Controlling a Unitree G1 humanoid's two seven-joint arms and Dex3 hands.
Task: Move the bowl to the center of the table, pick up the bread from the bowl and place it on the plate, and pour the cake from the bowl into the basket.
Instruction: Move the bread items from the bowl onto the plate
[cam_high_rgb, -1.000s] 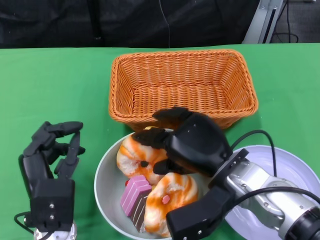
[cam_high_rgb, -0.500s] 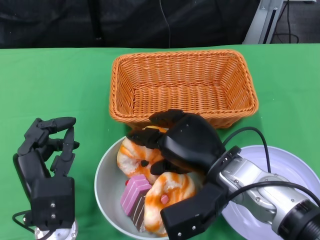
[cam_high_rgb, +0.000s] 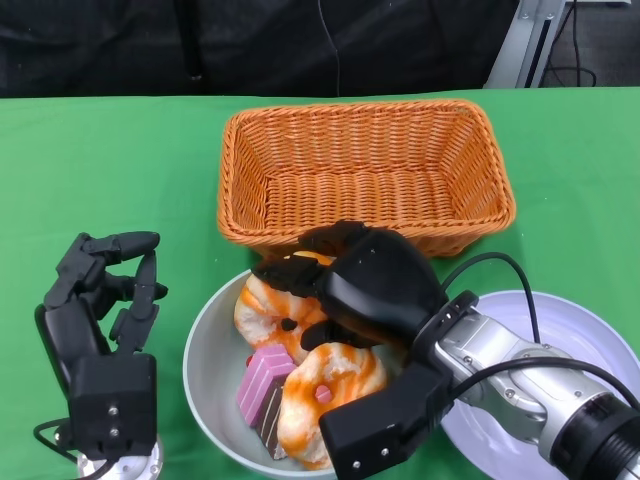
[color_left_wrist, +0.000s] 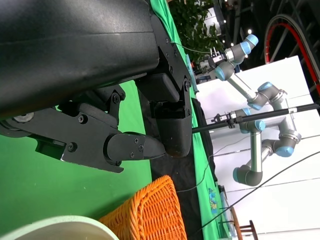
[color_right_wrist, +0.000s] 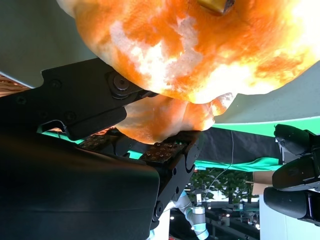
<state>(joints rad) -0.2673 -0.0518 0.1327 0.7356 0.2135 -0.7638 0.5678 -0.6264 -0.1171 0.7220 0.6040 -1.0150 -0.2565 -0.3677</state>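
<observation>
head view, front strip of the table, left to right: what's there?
left robot hand → bowl → pink cake slice → bread nearest the camera → white plate

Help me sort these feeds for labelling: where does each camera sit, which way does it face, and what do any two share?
Head view: above the table, looking down at the wicker basket, grey bowl and white plate; both hands show.
Right wrist view: behind the right hand, looking close at an orange-glazed bread its fingers touch.
Left wrist view: behind the left hand, facing across the green cloth.
Shared: basket in head and left wrist views.
</observation>
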